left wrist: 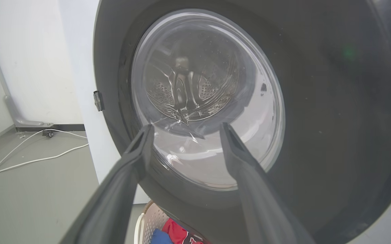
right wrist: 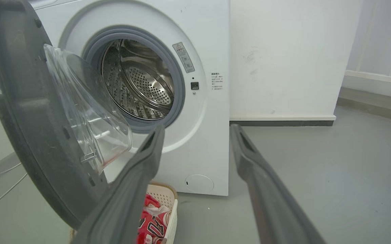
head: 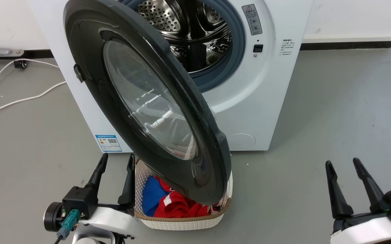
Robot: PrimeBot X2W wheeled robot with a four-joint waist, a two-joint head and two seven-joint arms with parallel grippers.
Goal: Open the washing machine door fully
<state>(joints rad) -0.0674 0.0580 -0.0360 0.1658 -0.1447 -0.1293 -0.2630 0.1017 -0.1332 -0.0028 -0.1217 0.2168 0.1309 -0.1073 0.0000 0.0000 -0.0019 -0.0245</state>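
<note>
The washing machine door stands about half open, hinged at the left of the washing machine, hanging over a laundry basket. The left gripper and right gripper are both spread and empty. Pushed wider, the door may hit the left gripper, which sits in its path, or clip the basket.

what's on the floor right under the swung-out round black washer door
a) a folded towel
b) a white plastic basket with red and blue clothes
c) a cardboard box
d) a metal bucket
b: the white perforated plastic laundry basket, holding red and blue clothes, stands on the grey floor beneath the lower edge of the large round glossy black washing machine door.
</note>
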